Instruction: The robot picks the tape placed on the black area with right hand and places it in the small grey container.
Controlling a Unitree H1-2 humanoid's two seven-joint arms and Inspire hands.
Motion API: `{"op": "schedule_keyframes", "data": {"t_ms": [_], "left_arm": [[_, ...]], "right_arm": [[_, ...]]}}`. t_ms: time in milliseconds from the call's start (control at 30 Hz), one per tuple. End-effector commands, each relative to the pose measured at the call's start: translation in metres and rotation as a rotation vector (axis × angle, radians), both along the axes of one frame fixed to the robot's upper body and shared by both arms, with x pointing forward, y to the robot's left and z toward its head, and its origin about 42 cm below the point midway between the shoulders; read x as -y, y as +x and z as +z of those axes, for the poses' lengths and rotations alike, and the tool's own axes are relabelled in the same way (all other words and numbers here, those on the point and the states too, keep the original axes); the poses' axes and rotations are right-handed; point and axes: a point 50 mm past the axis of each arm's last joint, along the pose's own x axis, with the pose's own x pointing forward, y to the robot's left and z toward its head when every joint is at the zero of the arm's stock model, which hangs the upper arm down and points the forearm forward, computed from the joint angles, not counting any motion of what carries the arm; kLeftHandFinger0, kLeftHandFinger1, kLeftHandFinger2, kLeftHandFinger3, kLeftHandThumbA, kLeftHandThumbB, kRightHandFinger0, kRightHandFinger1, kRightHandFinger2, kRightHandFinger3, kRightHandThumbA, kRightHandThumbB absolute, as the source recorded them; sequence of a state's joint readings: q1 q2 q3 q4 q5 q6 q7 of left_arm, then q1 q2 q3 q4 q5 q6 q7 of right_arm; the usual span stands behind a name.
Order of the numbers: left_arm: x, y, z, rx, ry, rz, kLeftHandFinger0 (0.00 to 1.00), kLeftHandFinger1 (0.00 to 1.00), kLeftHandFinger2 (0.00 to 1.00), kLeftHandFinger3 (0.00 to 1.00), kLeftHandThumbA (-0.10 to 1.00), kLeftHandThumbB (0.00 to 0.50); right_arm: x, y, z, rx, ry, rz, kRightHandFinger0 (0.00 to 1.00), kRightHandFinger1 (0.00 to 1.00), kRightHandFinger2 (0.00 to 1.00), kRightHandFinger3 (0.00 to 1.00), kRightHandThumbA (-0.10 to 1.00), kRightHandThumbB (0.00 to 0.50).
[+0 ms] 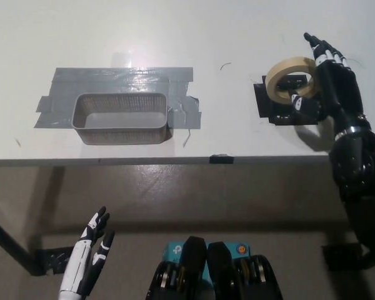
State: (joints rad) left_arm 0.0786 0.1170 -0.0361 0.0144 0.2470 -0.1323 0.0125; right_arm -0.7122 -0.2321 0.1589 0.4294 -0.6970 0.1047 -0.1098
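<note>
A beige roll of tape [289, 77] stands tilted on the black patch [281, 110] at the table's right. My black right hand [330, 81] is right beside the roll on its right, open, fingers stretched past the roll's far side and thumb at its near edge. The small grey mesh container [120, 119] sits at the table's left on grey tape strips. My white left hand [89, 257] rests open below the table edge at lower left.
The white table [175, 37] ends in a front edge across the middle of the picture, with brown floor below it. Grey duct tape [122, 78] surrounds the container.
</note>
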Motion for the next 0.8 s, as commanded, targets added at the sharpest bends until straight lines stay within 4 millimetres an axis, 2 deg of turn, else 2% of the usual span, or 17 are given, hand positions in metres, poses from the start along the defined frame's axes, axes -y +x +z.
{"op": "schedule_keyframes", "data": {"t_ms": [0,267,433,567,767], "left_arm": [[-0.001,0.002,0.010,0.057,0.007,-0.001,1.00,1.00,1.00,1.00,0.97,0.115],[0.000,0.002,0.011,0.066,0.001,-0.010,1.00,1.00,1.00,1.00,0.96,0.104],[0.001,0.001,0.012,0.069,-0.003,-0.020,1.00,1.00,1.00,1.00,0.95,0.101],[0.001,0.000,0.011,0.072,-0.006,-0.017,1.00,1.00,1.00,1.00,0.96,0.116],[0.002,0.001,0.013,0.075,-0.008,-0.025,1.00,1.00,1.00,1.00,0.97,0.107]], "right_arm": [[-0.008,0.018,0.035,0.114,-0.034,-0.046,1.00,1.00,1.00,1.00,0.71,0.465],[-0.017,0.030,0.034,0.094,-0.052,-0.044,1.00,1.00,1.00,1.00,0.72,0.462],[-0.022,0.036,0.036,0.071,-0.080,-0.039,1.00,1.00,1.00,1.00,0.77,0.453],[-0.026,0.045,0.039,0.053,-0.093,-0.043,1.00,1.00,1.00,1.00,0.73,0.455],[-0.023,0.057,0.041,0.020,-0.139,-0.063,1.00,1.00,1.00,1.00,0.65,0.459]]}}
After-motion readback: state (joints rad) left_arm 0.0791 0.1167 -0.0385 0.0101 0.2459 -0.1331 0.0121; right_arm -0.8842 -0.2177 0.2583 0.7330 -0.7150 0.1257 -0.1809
